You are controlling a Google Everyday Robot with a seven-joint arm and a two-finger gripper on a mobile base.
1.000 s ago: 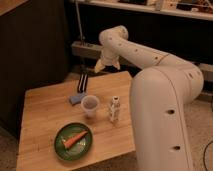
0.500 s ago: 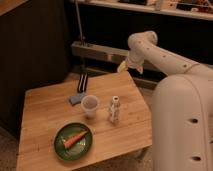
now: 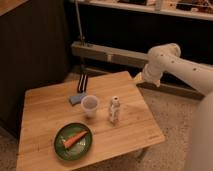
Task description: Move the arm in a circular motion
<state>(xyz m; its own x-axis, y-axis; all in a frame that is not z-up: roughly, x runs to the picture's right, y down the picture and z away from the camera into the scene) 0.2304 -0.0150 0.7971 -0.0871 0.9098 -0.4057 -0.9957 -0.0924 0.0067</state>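
— Where is the arm at this moment?
— Your arm comes in from the right edge of the view as a thick white tube. It rises to a rounded joint, then bends down and to the left. Its low end hangs just off the far right corner of the wooden table, in front of the grey rail.
— And the gripper?
— The gripper sits at that low end, just beside the table's corner and apart from everything standing on it. It is open wide (two pale tips show past the wrist, spread apart).
— What do I have on the table?
— Near the front left is a green plate with a carrot lying on it. Behind the plate stands a pale cup, and just to its right a small white bottle, upright. A blue pad lies just beside the cup on its far left, with a dark striped thing behind that. A thin dark pole rises beyond the table's far edge.
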